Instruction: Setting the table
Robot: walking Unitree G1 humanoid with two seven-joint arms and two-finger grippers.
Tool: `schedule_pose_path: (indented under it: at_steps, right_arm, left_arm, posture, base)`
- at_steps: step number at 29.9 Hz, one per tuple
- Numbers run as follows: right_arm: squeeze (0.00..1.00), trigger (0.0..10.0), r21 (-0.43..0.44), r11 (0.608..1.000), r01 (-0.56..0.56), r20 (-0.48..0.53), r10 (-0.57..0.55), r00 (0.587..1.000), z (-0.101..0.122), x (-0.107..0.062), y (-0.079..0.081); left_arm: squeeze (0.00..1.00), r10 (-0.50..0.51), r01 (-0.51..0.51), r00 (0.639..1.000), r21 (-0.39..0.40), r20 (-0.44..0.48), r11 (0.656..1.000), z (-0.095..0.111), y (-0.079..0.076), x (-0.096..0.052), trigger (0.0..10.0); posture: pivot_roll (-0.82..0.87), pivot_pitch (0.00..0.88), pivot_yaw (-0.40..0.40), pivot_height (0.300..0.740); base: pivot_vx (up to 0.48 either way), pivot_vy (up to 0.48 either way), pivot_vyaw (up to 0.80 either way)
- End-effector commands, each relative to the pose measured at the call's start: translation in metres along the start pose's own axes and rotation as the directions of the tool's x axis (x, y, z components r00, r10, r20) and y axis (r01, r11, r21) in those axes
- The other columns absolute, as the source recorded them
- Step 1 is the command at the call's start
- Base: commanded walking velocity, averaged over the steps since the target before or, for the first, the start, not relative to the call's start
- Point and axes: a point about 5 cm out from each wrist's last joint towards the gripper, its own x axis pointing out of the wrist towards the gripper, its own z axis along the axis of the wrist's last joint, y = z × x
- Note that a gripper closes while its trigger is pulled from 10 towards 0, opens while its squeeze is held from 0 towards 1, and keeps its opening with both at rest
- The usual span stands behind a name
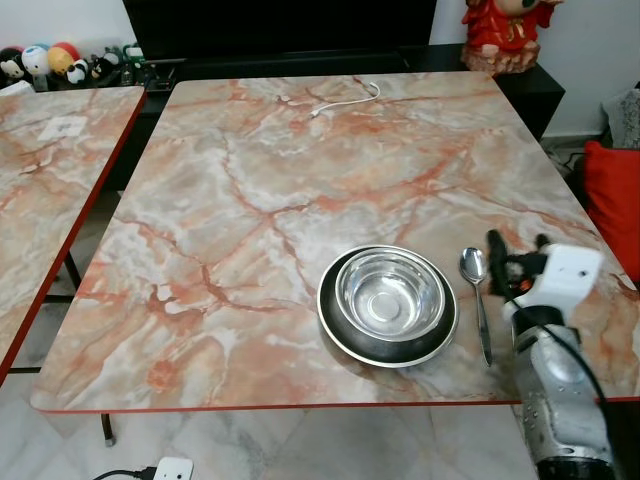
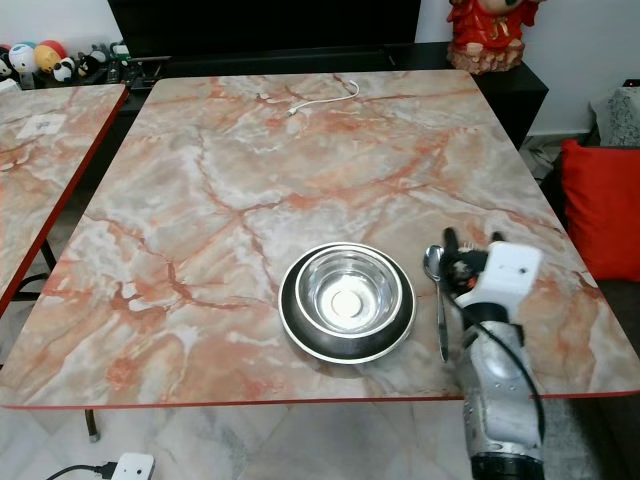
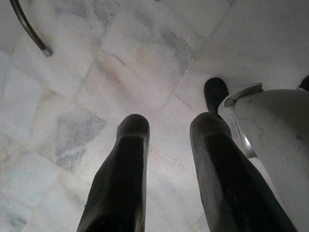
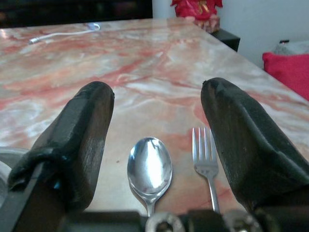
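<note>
On the pink marbled desk [image 1: 250, 200], our steel bowl on its dark round plate [image 1: 388, 304] sits beside the silver spoon [image 1: 474, 270] and fork [image 4: 206, 162]. Our right gripper [image 4: 157, 130], fingers apart and empty, hovers over the cutlery; next we'd likely move over to the bowl. Left gripper [image 3: 166, 145] hangs, fingers apart.
</note>
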Motion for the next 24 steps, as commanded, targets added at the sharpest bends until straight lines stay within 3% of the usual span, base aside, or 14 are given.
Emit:
schedule_pose_path:
  at_steps: [1, 7, 12, 24]
  right_arm:
    - [0.0, 10.0, -0.007, 1.0, -0.024, 0.062, 0.025, 0.998, 0.011, -0.002, 0.0]
    - [0.0, 10.0, 0.017, 0.996, -0.091, 0.086, 0.089, 0.992, 0.015, -0.004, 0.012]
    - [0.0, 10.0, 0.062, 0.993, -0.104, 0.093, 0.098, 0.991, 0.013, -0.003, 0.029]
    - [0.0, 10.0, 0.076, 0.987, -0.142, 0.103, 0.134, 0.986, 0.014, 0.0, 0.045]
  left_arm:
    - [0.0, 0.002, -0.002, 0.999, -0.015, -0.041, 1.0, -0.009, 0.002, -0.002, 10.0]
    - [0.0, 0.0, 0.0, 1.0, -0.009, -0.031, 1.0, 0.001, 0.002, 0.001, 10.0]
    - [0.0, 0.009, -0.009, 0.999, -0.003, -0.034, 1.0, 0.005, 0.012, 0.002, 10.0]
    - [0.0, 0.023, -0.023, 0.999, 0.002, -0.044, 1.0, 0.003, 0.022, 0.0, 10.0]
  posture:
    - [-0.11, 0.063, 0.051, 0.74]
    - [-0.12, 0.035, 0.052, 0.74]
    - [-0.12, 0.009, 0.059, 0.74]
    - [-0.1, 0.0, 0.054, 0.74]
  base:
    - [0.0, 0.352, 0.8]
    - [0.0, 0.474, 0.68]
    - [0.0, 0.48, 0.0]
    - [0.0, 0.48, 0.0]
